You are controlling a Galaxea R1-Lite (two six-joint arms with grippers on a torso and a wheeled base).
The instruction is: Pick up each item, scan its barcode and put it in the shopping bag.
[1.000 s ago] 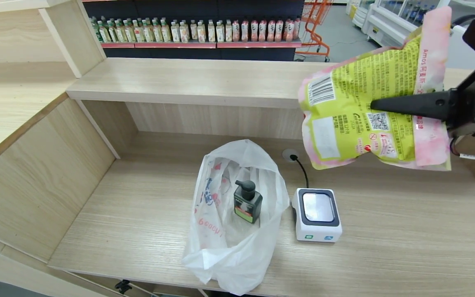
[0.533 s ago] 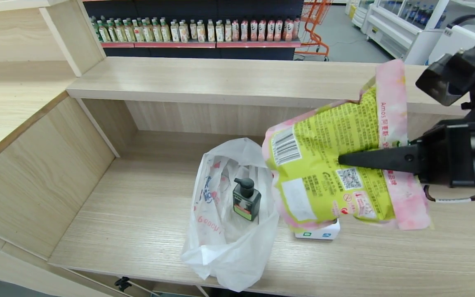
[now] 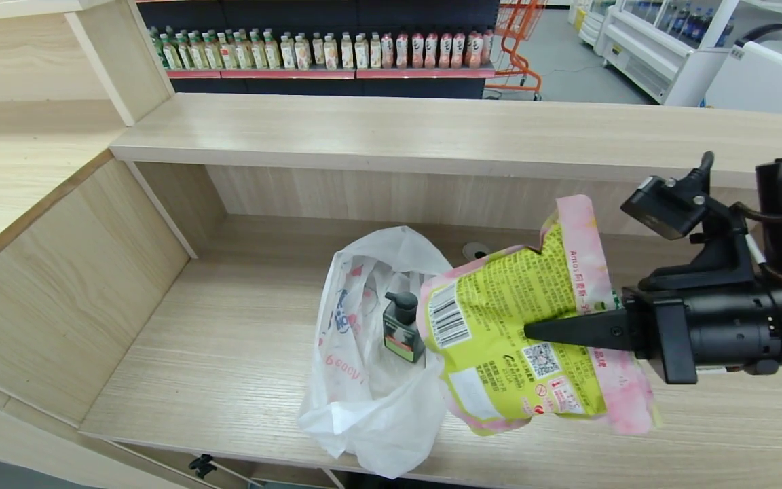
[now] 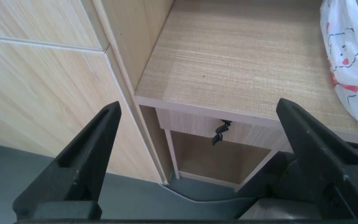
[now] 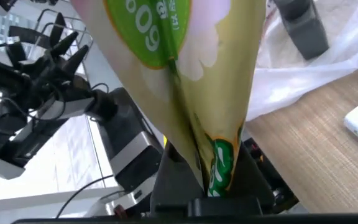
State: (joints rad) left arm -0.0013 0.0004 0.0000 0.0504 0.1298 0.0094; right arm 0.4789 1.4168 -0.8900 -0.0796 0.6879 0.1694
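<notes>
The right gripper's (image 3: 539, 331) fingers (image 5: 166, 163) were pressed together on a pouch (image 3: 510, 319), pinching its pink-edged side seam so the pack stuck out flat beyond the tips. In the right wrist view the pouch (image 5: 185, 68) rose straight up out of the closed jaws. It was yellow-green with pink borders, off the counter (image 3: 228, 339), with its printed back and barcode (image 3: 447, 316) turned up toward the head camera. Its barcode end overlapped the right side of the bag (image 3: 357, 380) in the head view; whether the two touched could not be told.

The bag lay open on the counter, white and crumpled, with a dark pump bottle (image 3: 402, 329) standing inside it, just beside the pouch's edge. Behind the pouch a round cable hole (image 3: 475, 251) sat in the counter near the back wall.

The left gripper's (image 4: 199, 109) fingers (image 4: 86, 162) were spread wide with nothing between them, held low off the counter's front left corner, over a small lock (image 4: 219, 132) under the edge, with the bag's (image 4: 350, 62) rim off to one side.

Far behind, a shelf of bottles (image 3: 323, 51) ran along the aisle.
</notes>
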